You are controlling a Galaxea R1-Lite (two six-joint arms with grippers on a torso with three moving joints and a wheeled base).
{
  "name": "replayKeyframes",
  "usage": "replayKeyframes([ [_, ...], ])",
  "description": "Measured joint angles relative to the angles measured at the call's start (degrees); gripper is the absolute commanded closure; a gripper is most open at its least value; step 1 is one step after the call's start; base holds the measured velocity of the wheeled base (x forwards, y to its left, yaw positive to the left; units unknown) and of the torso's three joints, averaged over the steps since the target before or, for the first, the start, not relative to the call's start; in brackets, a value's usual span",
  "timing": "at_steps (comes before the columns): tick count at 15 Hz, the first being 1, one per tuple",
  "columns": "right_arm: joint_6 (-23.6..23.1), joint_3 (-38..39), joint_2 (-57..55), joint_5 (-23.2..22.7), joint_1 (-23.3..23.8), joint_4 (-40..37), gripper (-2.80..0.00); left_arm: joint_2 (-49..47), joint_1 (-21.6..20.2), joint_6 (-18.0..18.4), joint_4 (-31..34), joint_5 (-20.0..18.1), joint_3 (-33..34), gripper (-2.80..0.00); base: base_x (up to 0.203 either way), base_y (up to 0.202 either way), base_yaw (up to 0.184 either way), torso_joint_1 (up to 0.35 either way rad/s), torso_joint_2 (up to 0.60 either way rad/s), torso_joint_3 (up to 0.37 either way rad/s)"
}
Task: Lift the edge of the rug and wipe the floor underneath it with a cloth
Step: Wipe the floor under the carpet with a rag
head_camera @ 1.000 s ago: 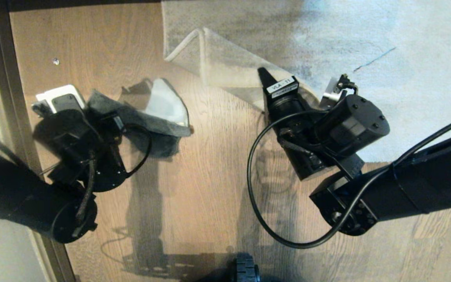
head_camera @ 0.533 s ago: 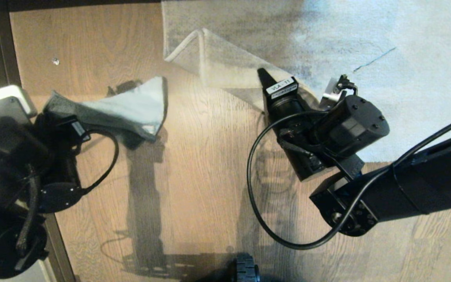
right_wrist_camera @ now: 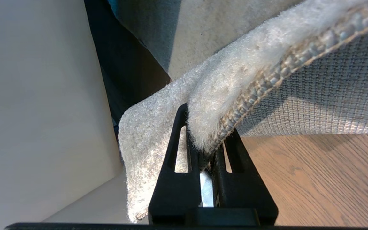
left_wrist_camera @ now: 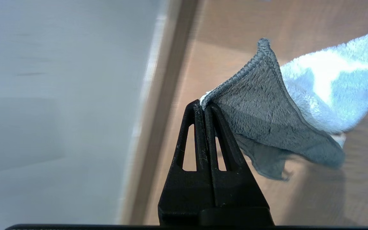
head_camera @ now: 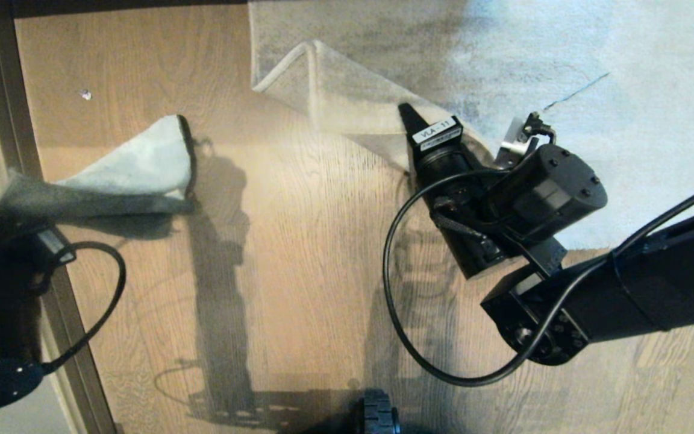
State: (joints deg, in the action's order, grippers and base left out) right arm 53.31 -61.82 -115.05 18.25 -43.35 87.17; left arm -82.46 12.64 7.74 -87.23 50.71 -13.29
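Since a second ago the left gripper [left_wrist_camera: 204,107] has swung out toward the baseboard [head_camera: 28,157], lifting the cloth [head_camera: 136,172] with it off the floor [head_camera: 299,253]; its jaws are pinched tight on the cloth's corner, the rest trailing ahead of the fingertips. Farther off, the right gripper [right_wrist_camera: 205,140] clamps the rug edge [right_wrist_camera: 235,105], holding it folded up above bare floor.

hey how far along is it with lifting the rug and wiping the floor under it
Done: the right gripper has the rug edge pinched and raised, baring the floor beneath. In hand: the left gripper grips the cloth, held near the baseboard, away from the rug. Left: bringing the cloth under the raised edge and wiping there, then lowering the rug.
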Motion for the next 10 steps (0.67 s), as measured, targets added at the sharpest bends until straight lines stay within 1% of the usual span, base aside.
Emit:
replayKeyframes([
  [4, -0.5, 0.6, 0.8, 0.0, 0.0, 0.0, 0.00, 6.4, -2.8, 1.3, 0.0, -3.2, 7.6, 0.00, 0.000, 0.000, 0.000, 0.000, 0.00, 0.000],
  [6, -0.6, 0.8, 1.1, 0.0, 0.0, 0.0, 0.00, 9.7, -4.9, 2.2, 0.1, -3.8, 11.3, 0.00, 0.000, 0.000, 0.000, 0.000, 0.00, 0.000],
  [8, -0.6, 1.2, 1.4, 0.0, 0.0, 0.0, 0.00, 13.0, -6.3, 3.4, 0.5, -3.9, 12.8, 0.00, 0.000, 0.000, 0.000, 0.000, 0.00, 0.000],
  [10, -0.6, 1.5, 1.6, 0.0, 0.0, 0.0, 0.00, 16.1, -6.9, 4.8, 2.4, -4.3, 13.2, 0.00, 0.000, 0.000, 0.000, 0.000, 0.00, 0.000],
])
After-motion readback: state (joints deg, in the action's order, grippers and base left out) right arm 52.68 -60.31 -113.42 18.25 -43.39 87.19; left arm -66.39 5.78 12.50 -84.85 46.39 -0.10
